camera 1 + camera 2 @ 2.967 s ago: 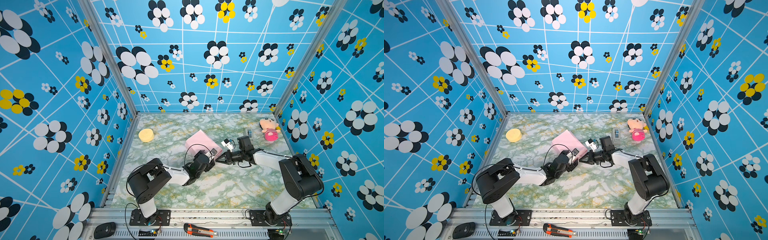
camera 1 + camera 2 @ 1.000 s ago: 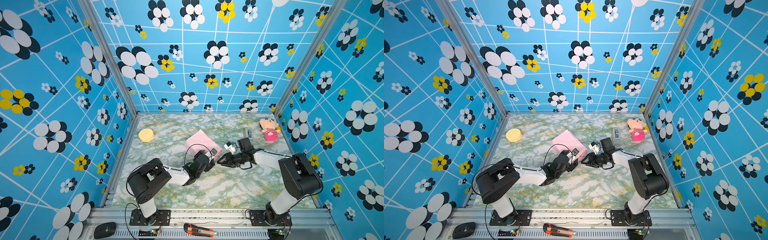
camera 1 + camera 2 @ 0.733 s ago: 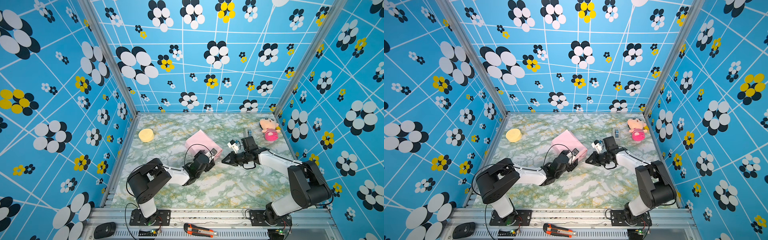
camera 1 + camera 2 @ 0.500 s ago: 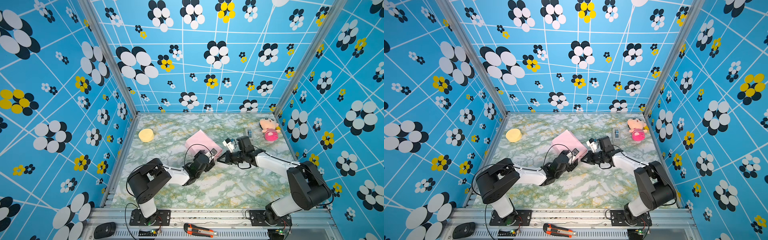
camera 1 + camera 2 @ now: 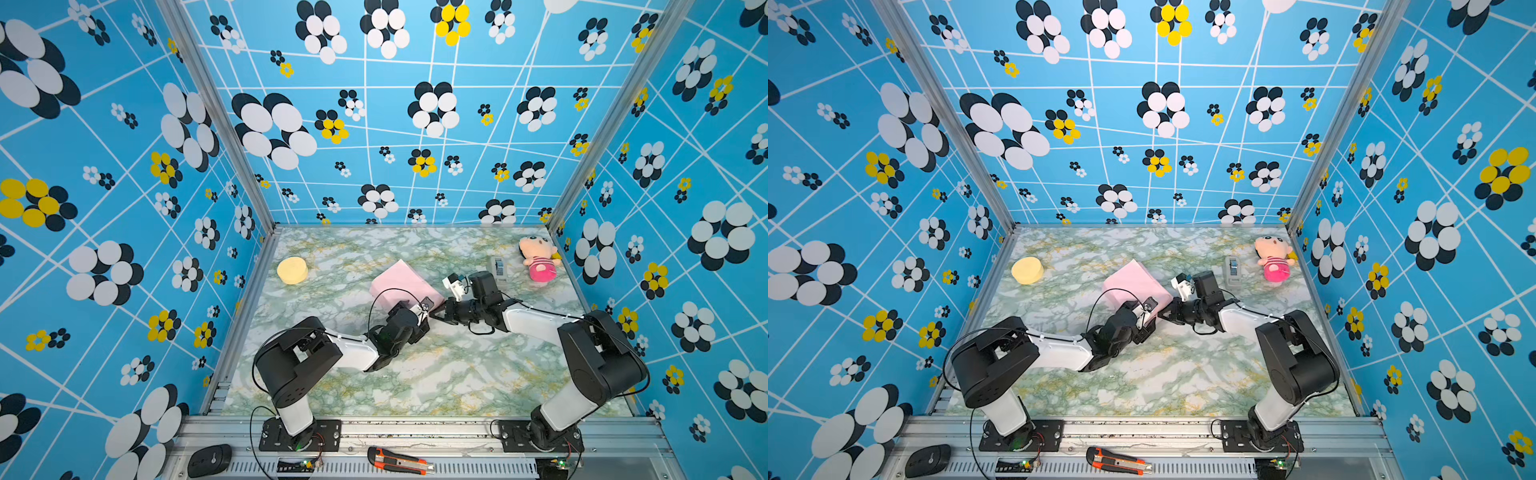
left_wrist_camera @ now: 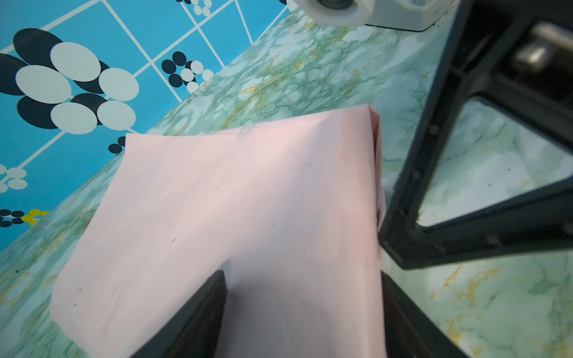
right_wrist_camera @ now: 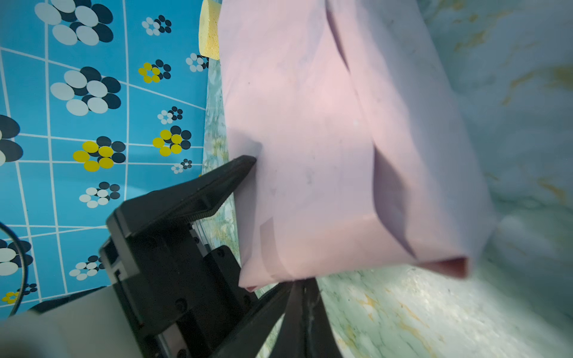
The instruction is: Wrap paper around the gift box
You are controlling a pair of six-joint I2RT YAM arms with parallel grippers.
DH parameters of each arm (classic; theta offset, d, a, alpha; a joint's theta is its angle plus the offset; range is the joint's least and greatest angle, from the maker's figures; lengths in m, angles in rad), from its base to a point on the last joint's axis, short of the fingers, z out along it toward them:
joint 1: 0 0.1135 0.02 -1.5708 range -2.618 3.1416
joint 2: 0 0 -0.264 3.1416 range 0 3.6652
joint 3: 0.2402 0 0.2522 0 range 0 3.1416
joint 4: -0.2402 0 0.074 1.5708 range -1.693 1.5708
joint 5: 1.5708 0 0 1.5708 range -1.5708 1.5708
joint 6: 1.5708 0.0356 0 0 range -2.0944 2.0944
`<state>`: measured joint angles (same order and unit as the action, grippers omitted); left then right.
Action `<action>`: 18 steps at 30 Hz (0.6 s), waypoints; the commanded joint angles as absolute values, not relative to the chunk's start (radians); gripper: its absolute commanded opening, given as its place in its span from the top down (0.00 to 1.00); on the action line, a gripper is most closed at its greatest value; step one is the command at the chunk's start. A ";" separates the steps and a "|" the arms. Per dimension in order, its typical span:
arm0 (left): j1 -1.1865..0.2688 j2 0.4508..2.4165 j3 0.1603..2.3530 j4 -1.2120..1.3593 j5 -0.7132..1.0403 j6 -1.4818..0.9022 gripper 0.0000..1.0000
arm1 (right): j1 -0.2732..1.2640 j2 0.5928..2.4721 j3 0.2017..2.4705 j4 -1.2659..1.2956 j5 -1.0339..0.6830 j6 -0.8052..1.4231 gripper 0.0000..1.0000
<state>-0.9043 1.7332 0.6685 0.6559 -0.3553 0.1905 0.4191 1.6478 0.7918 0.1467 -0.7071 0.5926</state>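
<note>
The paper (image 5: 401,282) is folded pale-pink side out around the gift box, forming a flat parcel on the marble table; the box itself is hidden under it. My left gripper (image 5: 419,309) clamps the parcel's near end, one finger on each side (image 6: 302,310). A left fingertip (image 7: 245,164) presses the parcel's side. My right gripper (image 5: 434,316) is shut, and its closed tips (image 7: 302,288) touch the parcel's near corner under the paper's edge. A clear tape strip (image 7: 269,245) lies on the paper near that corner. The parcel's end (image 7: 449,266) gapes open.
A grey tape dispenser (image 5: 497,266) and a plush doll (image 5: 538,259) stand at the back right. A yellow sponge (image 5: 292,270) lies at the back left. On the front rail outside the table lie a box cutter (image 5: 399,459) and a mouse (image 5: 210,459).
My right gripper has shut, drawn back a little to the right, then come in again to the parcel's near corner. The left gripper and the parcel have stayed put.
</note>
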 commanded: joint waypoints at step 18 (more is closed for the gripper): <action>-0.888 1.753 0.612 0.480 -0.336 0.147 0.24 | 0.430 1.587 0.603 0.310 -0.619 0.642 1.00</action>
